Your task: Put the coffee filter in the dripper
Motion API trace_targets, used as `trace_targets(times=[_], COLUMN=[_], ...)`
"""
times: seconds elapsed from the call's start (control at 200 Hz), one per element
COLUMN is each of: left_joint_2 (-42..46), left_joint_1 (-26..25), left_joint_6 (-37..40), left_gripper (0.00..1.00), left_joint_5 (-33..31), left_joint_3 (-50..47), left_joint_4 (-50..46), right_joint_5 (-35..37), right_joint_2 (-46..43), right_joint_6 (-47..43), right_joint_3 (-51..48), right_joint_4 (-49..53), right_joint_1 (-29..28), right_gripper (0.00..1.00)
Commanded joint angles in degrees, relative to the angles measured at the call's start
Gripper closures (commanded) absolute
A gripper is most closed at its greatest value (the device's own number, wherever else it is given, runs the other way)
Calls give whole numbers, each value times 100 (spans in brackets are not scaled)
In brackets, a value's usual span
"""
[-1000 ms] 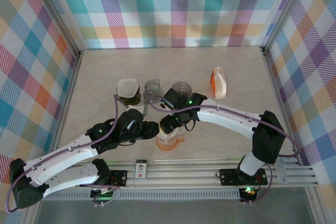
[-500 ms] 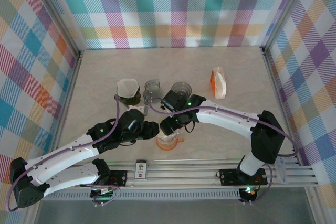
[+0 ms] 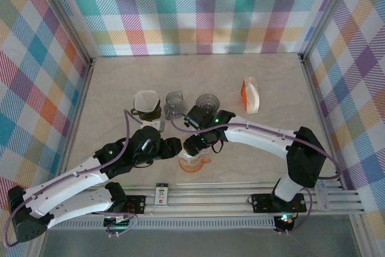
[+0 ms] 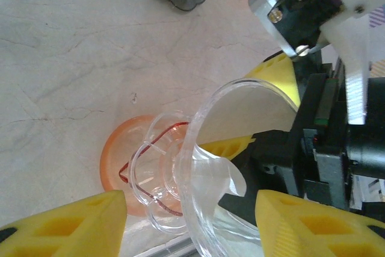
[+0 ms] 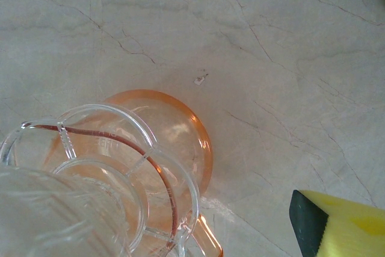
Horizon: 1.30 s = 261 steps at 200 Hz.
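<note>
The clear dripper [image 4: 198,167] sits tilted on an orange glass server [image 4: 114,148], near the table's front edge [image 3: 194,162]. A pale sheet that looks like the coffee filter [image 4: 246,109] lies inside its cone. My left gripper [image 4: 192,221] is open, one yellow finger on each side of the dripper and neither touching it. My right gripper [image 4: 255,112] reaches over the dripper's mouth from the right, open. In the right wrist view the dripper's flower-shaped base [image 5: 102,167] rests on the server, and one finger [image 5: 343,227] shows at the lower right.
A dark dripper holding a white paper filter [image 3: 146,103], a small glass [image 3: 174,102] and a dark-based glass [image 3: 208,102] stand in a row behind the arms. An orange and white packet [image 3: 250,95] lies to the right. A metal rail [image 3: 240,194] runs along the near edge.
My left gripper's jaws have spread apart and come off the dripper. The right gripper has stayed over the dripper with little movement.
</note>
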<state>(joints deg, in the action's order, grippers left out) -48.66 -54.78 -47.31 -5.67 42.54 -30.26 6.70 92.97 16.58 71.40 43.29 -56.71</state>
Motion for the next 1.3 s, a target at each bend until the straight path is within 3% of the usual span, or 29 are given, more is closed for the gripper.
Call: trace_targets(times=[0.0, 0.25, 0.505, 0.645, 0.71, 0.975, 1.3], left_joint_2=[-100, 14, 120, 240, 307, 65, 2], left_joint_1=[-6, -6, -6, -6, -4, 3, 37], left_joint_6=[-53, -59, -171, -199, -186, -100, -148], left_gripper=[41, 42, 41, 37, 33, 32, 46], left_joint_5=[-93, -127, -175, -231, -239, -78, -184], left_joint_3=[-24, 56, -45, -47, -51, -46, -29], left_joint_4=[-114, -249, -296, -323, -287, -134, -296], right_joint_5=[135, 60, 174, 391, 383, 237, 285], right_joint_2=[40, -479, -1042, -1360, -1428, -1401, -1472], right_joint_6=[104, 169, 313, 376, 385, 491, 573], right_joint_3=[-43, 117, 132, 30, -22, -234, -372], right_joint_4=[22, 78, 136, 153, 151, 170, 340], right_joint_1=[-33, -36, -37, -33, -34, -36, -34], right_gripper=[15, 14, 7, 6, 6, 7, 7])
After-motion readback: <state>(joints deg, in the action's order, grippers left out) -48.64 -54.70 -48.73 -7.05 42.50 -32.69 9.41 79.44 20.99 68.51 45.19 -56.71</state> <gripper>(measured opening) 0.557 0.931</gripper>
